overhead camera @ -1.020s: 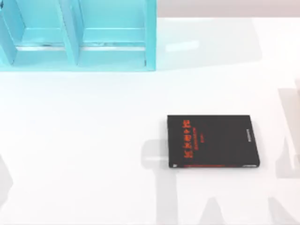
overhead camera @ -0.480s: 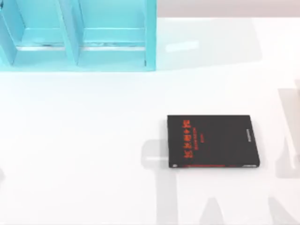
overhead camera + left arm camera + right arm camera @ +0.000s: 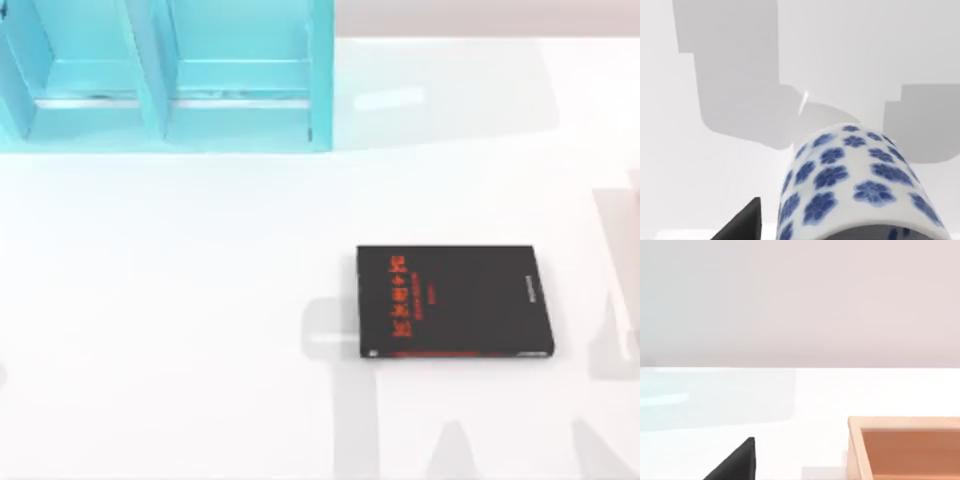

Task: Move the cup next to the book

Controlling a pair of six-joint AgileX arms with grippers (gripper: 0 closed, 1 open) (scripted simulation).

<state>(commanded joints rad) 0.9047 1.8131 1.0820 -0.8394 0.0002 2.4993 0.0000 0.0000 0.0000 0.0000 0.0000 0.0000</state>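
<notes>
Black book point(image 3: 452, 301) lay flat at about 4 o'clock from the table's point(image 3: 180, 320) centre, red lettering up; teal shelf point(image 3: 160, 75) stood at 11 o'clock. Left wrist view: cup point(image 3: 860, 185) close before the camera, one dark fingertip point(image 3: 742, 222) beside it; grip could not be told. Right wrist view: fingertip point(image 3: 735, 462), wooden box point(image 3: 905, 445) nearby.

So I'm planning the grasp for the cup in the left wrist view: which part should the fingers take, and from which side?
Take the cup by its round patterned side wall, one finger on each opposite flank. It is a plain cylinder with no handle showing, so any pair of facing sides should serve. The left wrist camera already sits close against that wall, with one dark finger beside it; whether it is clamped cannot be told.
</notes>
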